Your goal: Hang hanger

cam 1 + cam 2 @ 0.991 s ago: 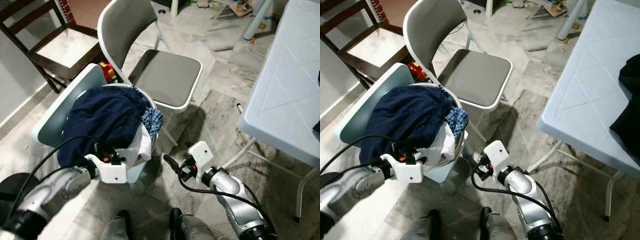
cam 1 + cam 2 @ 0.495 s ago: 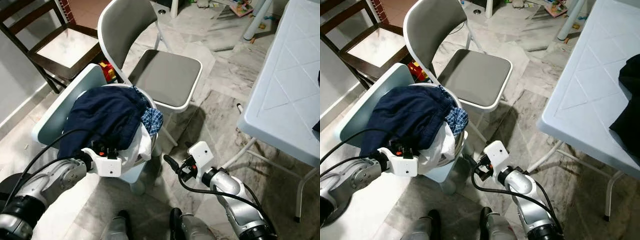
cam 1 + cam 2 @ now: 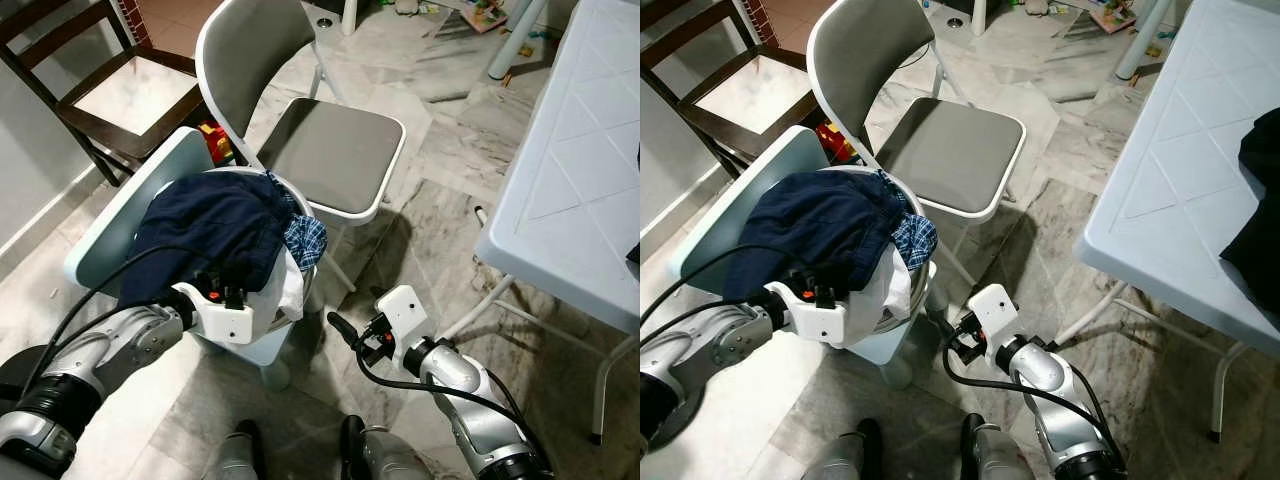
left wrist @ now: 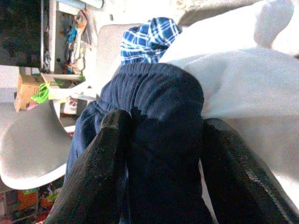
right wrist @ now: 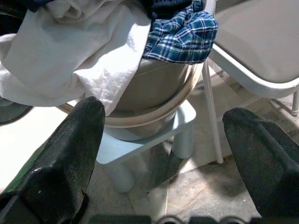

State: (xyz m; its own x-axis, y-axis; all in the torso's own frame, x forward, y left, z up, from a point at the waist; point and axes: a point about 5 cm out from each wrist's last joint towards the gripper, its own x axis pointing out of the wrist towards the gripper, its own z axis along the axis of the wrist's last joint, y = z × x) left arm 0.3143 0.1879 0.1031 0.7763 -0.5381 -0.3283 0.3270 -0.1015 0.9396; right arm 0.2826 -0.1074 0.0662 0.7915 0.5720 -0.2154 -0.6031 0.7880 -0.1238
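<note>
1. A pale blue plastic table (image 3: 570,190) fills the right side of the scene, with a dark cloth (image 3: 1260,210) lying on its right edge.
2. A grey folding chair (image 3: 330,150) with a white frame stands at the far centre, its seat bare; a dark wooden chair (image 3: 90,90) stands far left.
3. Near left, a pale blue plastic chair (image 3: 130,210) carries a round laundry basin (image 5: 154,93), which sits on the seat.
4. The basin is heaped over its rim: a navy garment (image 3: 215,230) lies on top, a white cloth (image 5: 79,51) hangs over the near side, and a blue checked cloth (image 3: 305,240) spills over the right side.
5. No hanger can be made out anywhere in the pile or around it.
6. The left gripper (image 4: 163,154) is at the near side of the heap. Its two black fingers (image 4: 103,168) stand a moderate way apart with a fold of the navy garment between them and touching them; whether they truly pinch it cannot be told.
7. The right gripper (image 5: 163,140) hangs low above the marble floor (image 3: 440,220), just right of the basin. Its fingers (image 5: 65,154) are spread wide and hold nothing.
</note>
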